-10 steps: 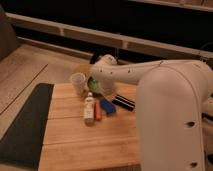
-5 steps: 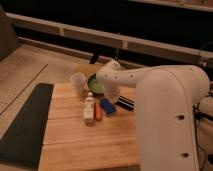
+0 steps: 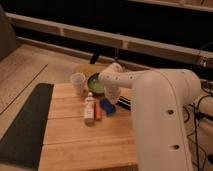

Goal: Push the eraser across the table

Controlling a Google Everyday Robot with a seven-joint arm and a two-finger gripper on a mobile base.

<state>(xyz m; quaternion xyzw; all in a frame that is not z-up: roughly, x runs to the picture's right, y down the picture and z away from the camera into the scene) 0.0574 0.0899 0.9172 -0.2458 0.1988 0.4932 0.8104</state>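
The eraser [image 3: 124, 103], a small dark block with a pale stripe, lies on the wooden table [image 3: 85, 145] just right of the blue block [image 3: 107, 106], partly hidden by my white arm. My gripper [image 3: 114, 96] hangs from the bent wrist, low over the table between the green bowl [image 3: 96, 84] and the eraser, very close to the eraser's left end. I cannot tell whether it touches the eraser.
A white cup [image 3: 78, 82] stands left of the bowl. A white bottle [image 3: 89, 107] and an orange stick [image 3: 98, 113] lie side by side left of the blue block. A dark mat [image 3: 25, 122] runs along the table's left edge. My arm [image 3: 160, 115] covers the table's right side.
My wrist has come down a little toward the table, and the arm's body has shifted left over more of the tabletop. The eraser has not visibly moved.
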